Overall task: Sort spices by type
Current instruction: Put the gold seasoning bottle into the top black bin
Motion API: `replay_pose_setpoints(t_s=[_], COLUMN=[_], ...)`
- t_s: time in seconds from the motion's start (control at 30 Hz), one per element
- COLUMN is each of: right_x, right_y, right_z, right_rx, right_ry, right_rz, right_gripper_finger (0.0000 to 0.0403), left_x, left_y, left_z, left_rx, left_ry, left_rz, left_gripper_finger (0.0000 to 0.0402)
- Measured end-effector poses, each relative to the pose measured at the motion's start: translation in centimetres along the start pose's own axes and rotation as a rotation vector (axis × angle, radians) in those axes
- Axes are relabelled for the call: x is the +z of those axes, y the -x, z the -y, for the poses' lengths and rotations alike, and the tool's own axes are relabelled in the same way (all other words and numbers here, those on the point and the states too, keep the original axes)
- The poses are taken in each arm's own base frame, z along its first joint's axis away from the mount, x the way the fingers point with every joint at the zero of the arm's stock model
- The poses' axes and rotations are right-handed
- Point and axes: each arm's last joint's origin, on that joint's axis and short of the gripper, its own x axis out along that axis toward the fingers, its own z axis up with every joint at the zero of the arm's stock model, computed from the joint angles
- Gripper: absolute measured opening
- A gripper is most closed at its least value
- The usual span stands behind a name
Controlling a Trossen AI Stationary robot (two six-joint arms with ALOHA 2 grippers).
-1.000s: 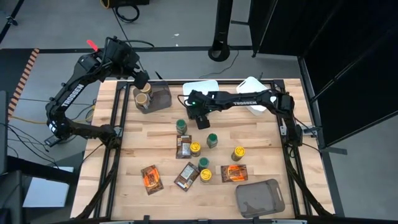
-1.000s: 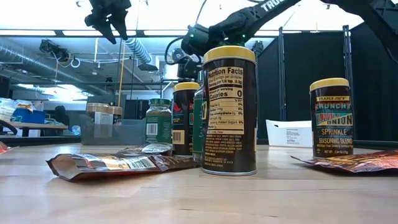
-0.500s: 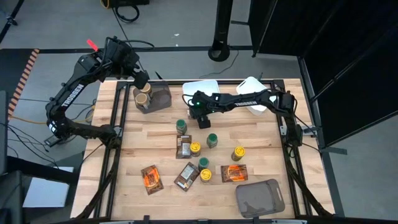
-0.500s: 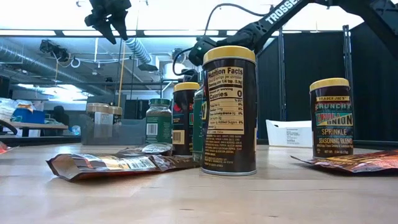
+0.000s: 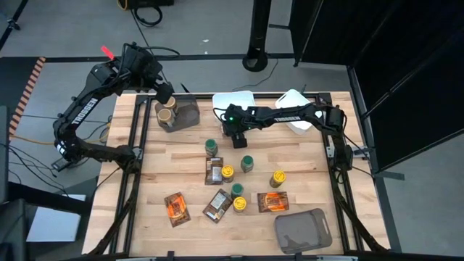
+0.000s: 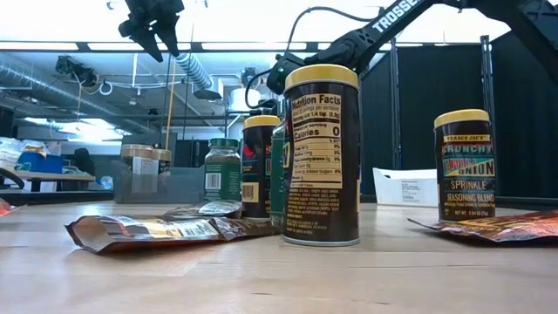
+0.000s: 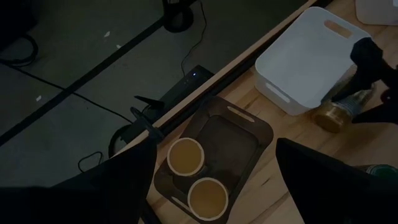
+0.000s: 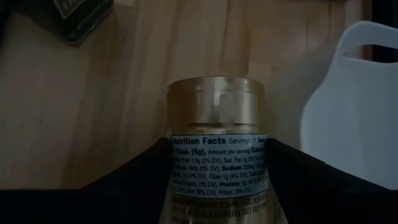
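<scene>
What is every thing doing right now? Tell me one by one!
Right gripper: part open around a tan-lidded jar, near the white tray.
Left gripper: open, above the bin.
Bin: holds two tan-lidded jars.
Green-lidded jars: upright on the table.
Yellow-lidded jars: upright.
Packets: lying flat.

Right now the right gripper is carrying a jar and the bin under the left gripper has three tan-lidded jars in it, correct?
Not quite: the bin holds two tan-lidded jars, not three, as the left wrist view shows. The right gripper isn't carrying a jar: it is part open around one, and the left gripper hangs over that bin.
</scene>
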Motion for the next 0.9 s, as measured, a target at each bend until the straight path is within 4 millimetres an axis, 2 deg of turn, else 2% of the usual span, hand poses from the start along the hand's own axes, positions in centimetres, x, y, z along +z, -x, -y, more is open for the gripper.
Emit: replay_pose_setpoints(t_s=[0.27, 0.57, 0.77, 0.9], right_x=[-0.5, -1.1, -1.7, -2.7], right_y=[0.4, 1.7, 1.2, 0.4], right_z=[-0.9, -4.0, -4.0, -3.9], right_rx=[0.042, 0.126, 0.175, 0.22], right_ry=[-0.086, -0.125, -0.154, -0.201], right_rz=[-0.088, -0.289, -0.31, -0.35], right_gripper_finger=[0.0263, 0.0274, 0.031, 0.031], left_x=[0.0, 0.0, -0.1, -0.2], left_y=[0.0, 0.0, 0.0, 0.0], left_z=[0.0, 0.0, 0.0, 0.0], left_rx=[0.0, 0.0, 0.0, 0.0], left_ry=[0.001, 0.001, 0.0, -0.002], left_rz=[-0.001, -0.002, -0.008, -0.023], left_gripper_finger=[0.0337, 0.0337, 0.0337, 0.0337])
